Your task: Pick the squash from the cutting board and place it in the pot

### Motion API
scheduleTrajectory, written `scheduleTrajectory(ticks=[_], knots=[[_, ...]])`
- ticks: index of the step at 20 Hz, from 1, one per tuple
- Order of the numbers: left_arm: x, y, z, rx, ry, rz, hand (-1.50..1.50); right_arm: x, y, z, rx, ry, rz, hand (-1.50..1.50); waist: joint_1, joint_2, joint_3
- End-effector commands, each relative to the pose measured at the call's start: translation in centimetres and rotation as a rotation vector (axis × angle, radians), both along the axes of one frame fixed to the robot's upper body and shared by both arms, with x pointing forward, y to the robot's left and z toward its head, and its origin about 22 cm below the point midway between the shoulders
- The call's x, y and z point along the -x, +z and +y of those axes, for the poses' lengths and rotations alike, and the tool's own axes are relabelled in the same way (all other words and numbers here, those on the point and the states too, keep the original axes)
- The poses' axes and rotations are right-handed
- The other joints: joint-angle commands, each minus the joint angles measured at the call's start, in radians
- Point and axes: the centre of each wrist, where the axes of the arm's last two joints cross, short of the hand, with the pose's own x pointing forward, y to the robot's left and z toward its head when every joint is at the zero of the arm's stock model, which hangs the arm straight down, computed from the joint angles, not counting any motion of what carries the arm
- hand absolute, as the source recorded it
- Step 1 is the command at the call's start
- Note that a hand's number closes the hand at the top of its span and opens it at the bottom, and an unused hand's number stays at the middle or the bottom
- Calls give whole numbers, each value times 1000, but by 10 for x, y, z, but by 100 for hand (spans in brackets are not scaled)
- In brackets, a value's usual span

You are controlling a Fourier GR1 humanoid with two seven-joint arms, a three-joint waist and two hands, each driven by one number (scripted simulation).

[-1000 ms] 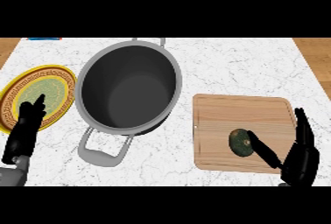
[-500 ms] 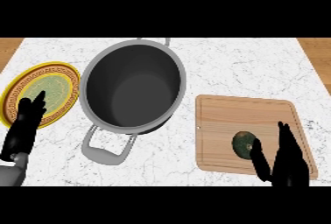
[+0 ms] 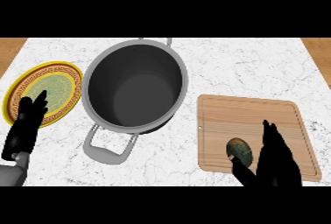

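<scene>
Right hand [image 3: 276, 158]: fingers straight and unclasped, holding nothing, thumb reaching toward the squash [image 3: 239, 148]; it has closed in from the board's right side over the last second and now stands just beside the squash, possibly touching. Squash: dark green, resting on the near part of the cutting board [image 3: 252, 131], shifted slightly, not yet lifted. Reading: approach nearly complete, grasp judged the step in hand. Pot [image 3: 135, 87]: grey, dark interior, nothing inside, left of the board, handle toward the robot. Left hand [image 3: 26, 127]: open, fingers up, resting at the left edge over the yellow patterned plate [image 3: 58, 74].
</scene>
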Motion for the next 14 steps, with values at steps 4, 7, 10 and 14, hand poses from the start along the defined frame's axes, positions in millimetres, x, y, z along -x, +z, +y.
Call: scheduleTrajectory(ticks=[4, 7, 10, 14], knots=[[-4, -1, -5, -11, -14, 4, 0, -15, 25, 19, 20, -123, 131, -150, 3, 5, 4], [-8, -3, -10, 8, -6, -11, 0, -20, 13, 12, 18, -125, 162, -150, -2, 6, 4], [9, -17, -28, 17, -33, 25, 0, -28, 8, 7, 27, -139, 191, -150, 5, 4, 5], [2, -1, 0, -6, 6, -9, 0, -26, 12, 10, 26, -122, 153, -150, 1, 3, 5]])
